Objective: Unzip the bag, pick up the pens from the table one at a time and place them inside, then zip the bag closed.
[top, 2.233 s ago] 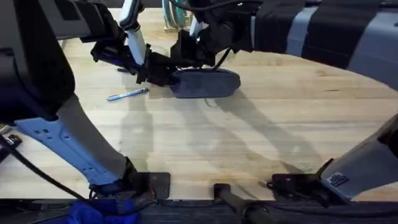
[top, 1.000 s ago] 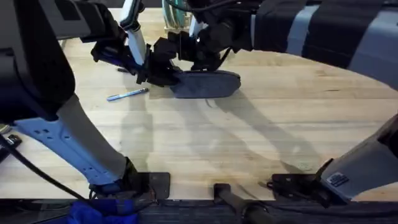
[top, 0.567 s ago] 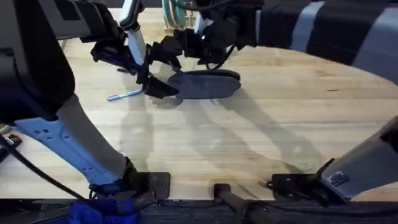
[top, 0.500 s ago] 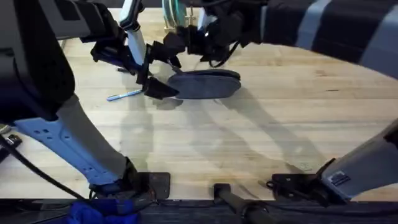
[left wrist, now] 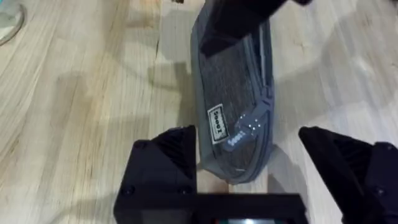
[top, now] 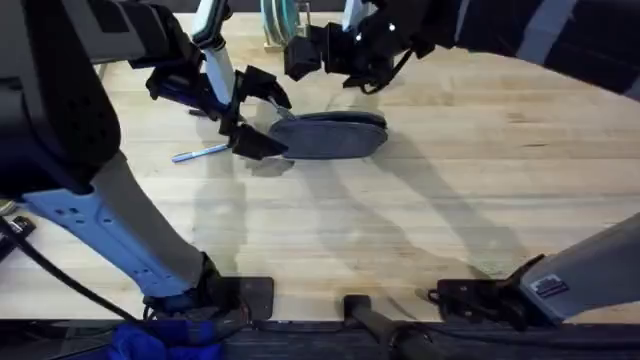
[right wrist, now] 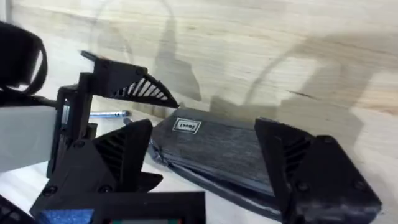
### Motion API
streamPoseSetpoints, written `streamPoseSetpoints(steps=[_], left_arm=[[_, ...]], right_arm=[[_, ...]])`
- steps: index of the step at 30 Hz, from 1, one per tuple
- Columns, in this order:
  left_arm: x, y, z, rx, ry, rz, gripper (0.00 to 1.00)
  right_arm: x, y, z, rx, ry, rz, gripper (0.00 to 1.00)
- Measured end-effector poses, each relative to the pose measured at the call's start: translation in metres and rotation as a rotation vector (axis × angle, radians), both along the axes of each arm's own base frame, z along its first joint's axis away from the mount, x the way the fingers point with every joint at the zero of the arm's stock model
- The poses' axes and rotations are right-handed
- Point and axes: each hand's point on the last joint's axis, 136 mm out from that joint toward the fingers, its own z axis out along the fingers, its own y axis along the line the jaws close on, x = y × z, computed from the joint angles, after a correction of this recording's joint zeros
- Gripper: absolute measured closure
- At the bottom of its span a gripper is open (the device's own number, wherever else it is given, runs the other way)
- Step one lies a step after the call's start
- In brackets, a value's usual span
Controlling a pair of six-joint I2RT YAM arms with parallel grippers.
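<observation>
The grey-blue bag lies flat on the table, its zipper edge running along one long side; I cannot tell whether the zipper is undone. My left gripper is open at the bag's left end, one finger on each side of that end and not gripping it. My right gripper hangs open above and behind the bag, clear of it. The silvery pen with a blue end rests on the wood left of the bag, and shows in the right wrist view too.
A teal-green round object stands at the back edge just behind the right gripper. Both arm bases sit along the near edge, and bare wood lies to the right of and in front of the bag.
The left gripper let go of the bag's left end and opened. The right gripper lifted off the bag and drew back and up. The bag settled flat.
</observation>
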Motion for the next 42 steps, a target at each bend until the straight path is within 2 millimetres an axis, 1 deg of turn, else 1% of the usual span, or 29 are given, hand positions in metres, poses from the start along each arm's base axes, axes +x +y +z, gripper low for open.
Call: streamPoseSetpoints(steps=[8, 13, 17, 23, 27, 31, 37, 42], left_arm=[[0.001, 0.001, 0.0, 0.001, -0.004, 0.004, 0.006], [-0.001, 0.014, 0.004, -0.007, 0.039, 0.048, 0.006], [0.002, 0.033, 0.015, -0.016, 0.074, 0.106, 0.006], [0.006, 0.057, 0.034, -0.027, 0.109, 0.179, 0.006], [0.006, 0.065, 0.049, -0.033, 0.139, 0.205, 0.006], [0.006, 0.069, 0.06, -0.021, 0.156, 0.203, 0.004], [0.001, 0.069, 0.076, -0.012, 0.203, 0.194, 0.004], [-0.003, 0.07, 0.076, 0.009, 0.252, 0.204, 0.004]], right_arm=[[0.01, -0.005, 0.015, 0.002, -0.035, 0.0, 0.006], [0.009, -0.013, 0.023, -0.034, -0.03, 0.015, 0.006], [0.009, -0.026, 0.028, -0.073, -0.015, 0.005, 0.006], [0.014, -0.048, 0.038, -0.105, -0.002, -0.032, 0.006], [0.016, -0.058, 0.045, -0.121, 0.001, -0.037, 0.006], [0.018, -0.06, 0.052, -0.125, -0.013, -0.029, 0.006], [0.008, -0.066, 0.046, -0.156, 0.031, -0.023, 0.006], [-0.003, -0.075, 0.04, -0.204, 0.071, -0.014, 0.006]])
